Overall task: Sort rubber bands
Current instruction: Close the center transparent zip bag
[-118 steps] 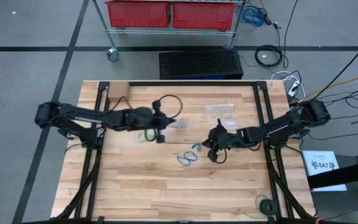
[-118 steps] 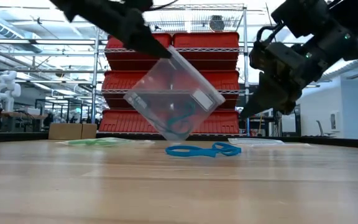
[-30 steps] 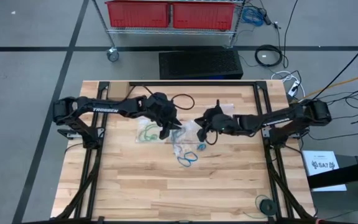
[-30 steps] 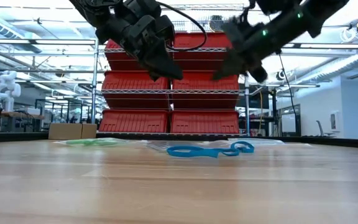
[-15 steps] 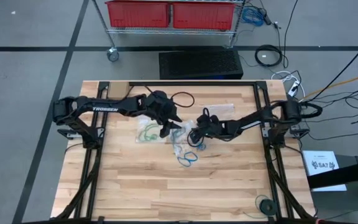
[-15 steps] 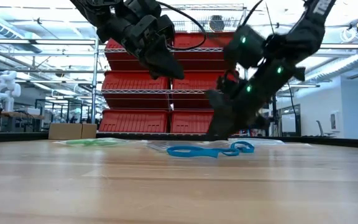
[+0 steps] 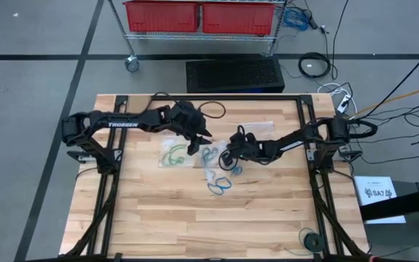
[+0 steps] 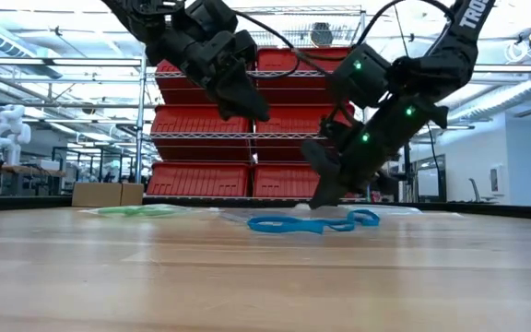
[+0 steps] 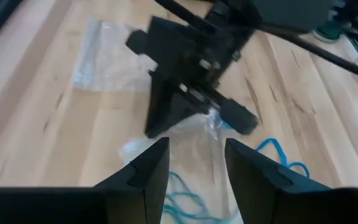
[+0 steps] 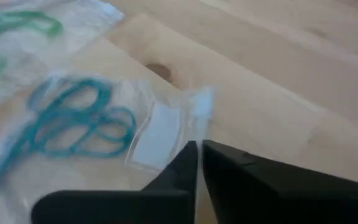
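Two end effectors mid-frame | left [image 7: 197,143] spread, now released — bag [image 7: 211,161] dropped flat on bench | right [image 7: 229,159] clenched at bag edge | blue bands [image 7: 220,183] below — unsorted

Robotics lab: wire shelving [image 8: 247,138] with red bins [image 8: 293,180], white humanoid robot [image 8: 7,129], floor cables [image 7: 315,65].

Red bins [image 8: 206,180] on wire shelving [image 8: 146,138], grey floor [image 7: 35,87]
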Available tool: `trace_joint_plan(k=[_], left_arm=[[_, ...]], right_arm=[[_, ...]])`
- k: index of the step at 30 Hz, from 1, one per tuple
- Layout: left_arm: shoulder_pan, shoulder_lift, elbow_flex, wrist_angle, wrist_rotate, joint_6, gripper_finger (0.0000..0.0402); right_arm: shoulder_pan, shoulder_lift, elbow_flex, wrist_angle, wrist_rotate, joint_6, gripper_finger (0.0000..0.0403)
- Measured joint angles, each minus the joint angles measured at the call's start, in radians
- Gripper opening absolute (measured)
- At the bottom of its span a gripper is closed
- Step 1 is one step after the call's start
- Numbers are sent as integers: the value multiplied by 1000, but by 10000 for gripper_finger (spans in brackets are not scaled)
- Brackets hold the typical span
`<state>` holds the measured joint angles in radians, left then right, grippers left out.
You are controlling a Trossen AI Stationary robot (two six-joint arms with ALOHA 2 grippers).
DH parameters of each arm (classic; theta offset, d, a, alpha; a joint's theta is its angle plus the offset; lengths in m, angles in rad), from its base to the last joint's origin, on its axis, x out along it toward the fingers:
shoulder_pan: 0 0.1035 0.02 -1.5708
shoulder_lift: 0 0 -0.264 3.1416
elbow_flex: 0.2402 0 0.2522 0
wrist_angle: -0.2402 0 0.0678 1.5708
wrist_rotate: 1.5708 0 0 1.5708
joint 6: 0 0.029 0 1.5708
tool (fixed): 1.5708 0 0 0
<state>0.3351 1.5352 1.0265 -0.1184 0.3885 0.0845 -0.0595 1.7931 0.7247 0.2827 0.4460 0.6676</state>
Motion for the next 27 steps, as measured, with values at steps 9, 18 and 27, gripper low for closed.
trace_joint_plan(k=[9,18,27], left_arm=[[10,-39,33,-9,31,0,160],[-10,-75,33,-22,53,0,160],[-84,-74,33,14,54,1,160]], right_arm=[[44,-155,0,-8,28,-119,2],[189,-390,1,-32,136,-328,1],[299,-432,1,-12,235,-400,0]])
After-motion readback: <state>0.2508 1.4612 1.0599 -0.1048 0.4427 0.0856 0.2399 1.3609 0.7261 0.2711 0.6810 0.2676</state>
